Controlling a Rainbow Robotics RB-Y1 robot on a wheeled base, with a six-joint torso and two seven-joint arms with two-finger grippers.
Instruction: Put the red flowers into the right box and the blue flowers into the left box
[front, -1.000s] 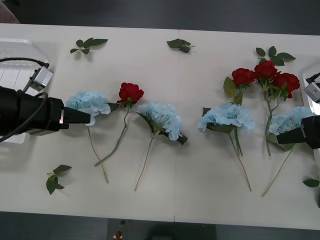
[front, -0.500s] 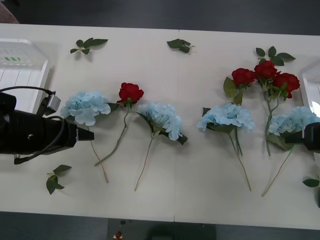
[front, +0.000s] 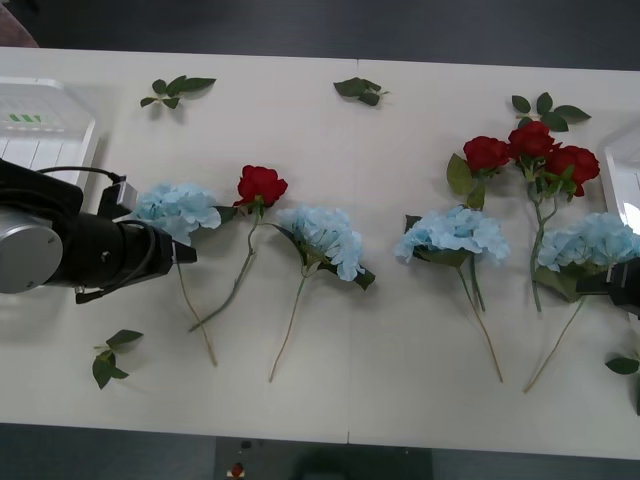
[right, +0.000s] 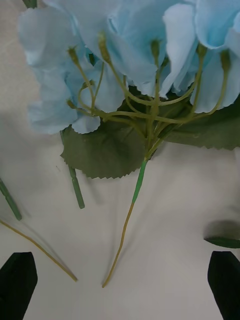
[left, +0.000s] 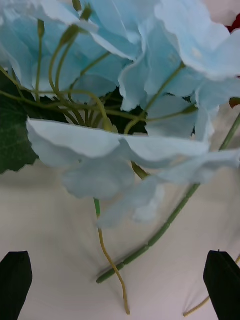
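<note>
Both grippers, left and right, fingers apart, approach blue flowers; next, straddle the stems and close.

A white desk spans the front view from side to side, its top made of two panels that meet at a thin seam running from front to back near the middle. Beyond its far edge lies a dark grey floor, and a strip of the same dark floor shows below the near edge. The light is soft and even, leaving only faint shadows on the white top.
</note>
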